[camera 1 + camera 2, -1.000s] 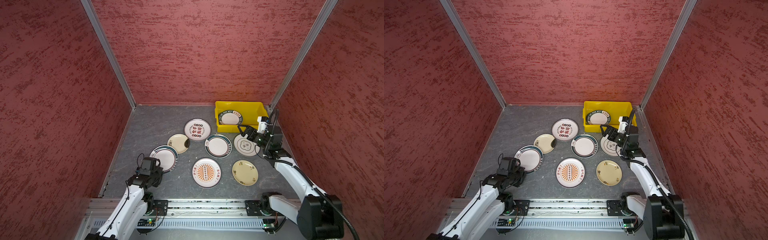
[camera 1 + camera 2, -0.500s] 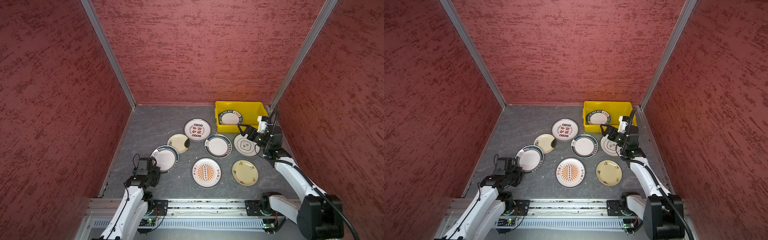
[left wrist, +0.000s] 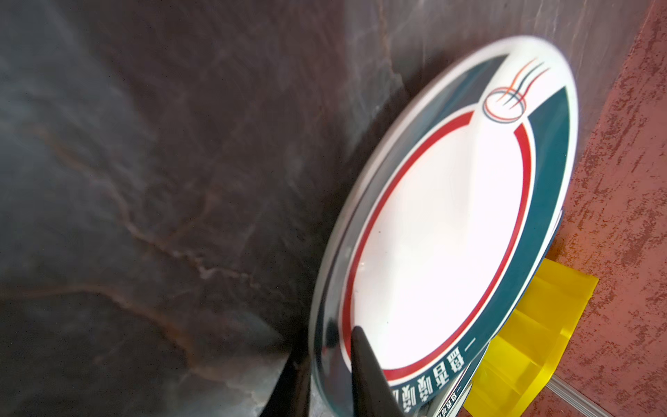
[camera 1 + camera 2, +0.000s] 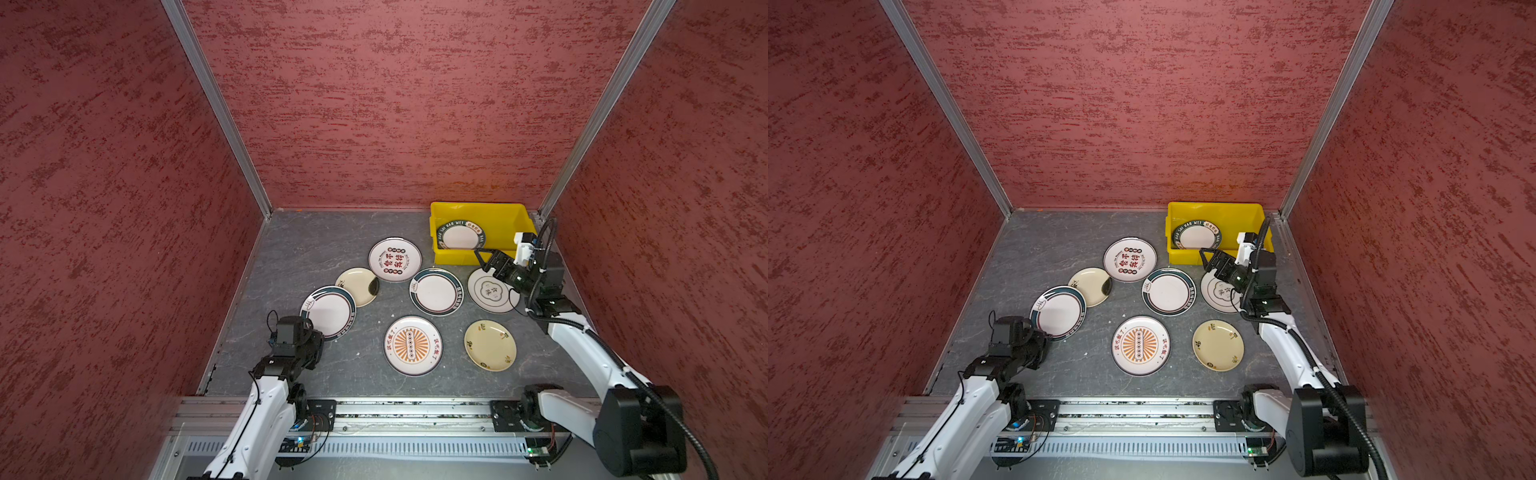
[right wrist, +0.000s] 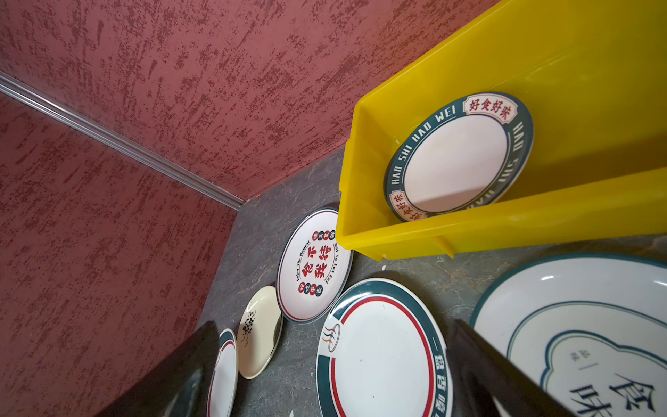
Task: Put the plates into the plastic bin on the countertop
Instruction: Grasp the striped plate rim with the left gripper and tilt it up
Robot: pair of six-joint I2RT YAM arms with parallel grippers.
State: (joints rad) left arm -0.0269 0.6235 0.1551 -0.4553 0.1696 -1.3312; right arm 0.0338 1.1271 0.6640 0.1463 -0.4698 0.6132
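Left wrist view: left claw (image 3: 325, 348) is closing on the rim of a green-banded plate (image 3: 440, 231) on the bench (image 3: 162, 180). In a top view, right claw (image 4: 485, 265) gapes above a cloud-motif plate (image 4: 487, 296); yellow bin (image 4: 505, 220) holds one lettered plate (image 4: 460, 237).

Red textured walls (image 4: 395, 104), aluminium corner posts (image 4: 215, 104)
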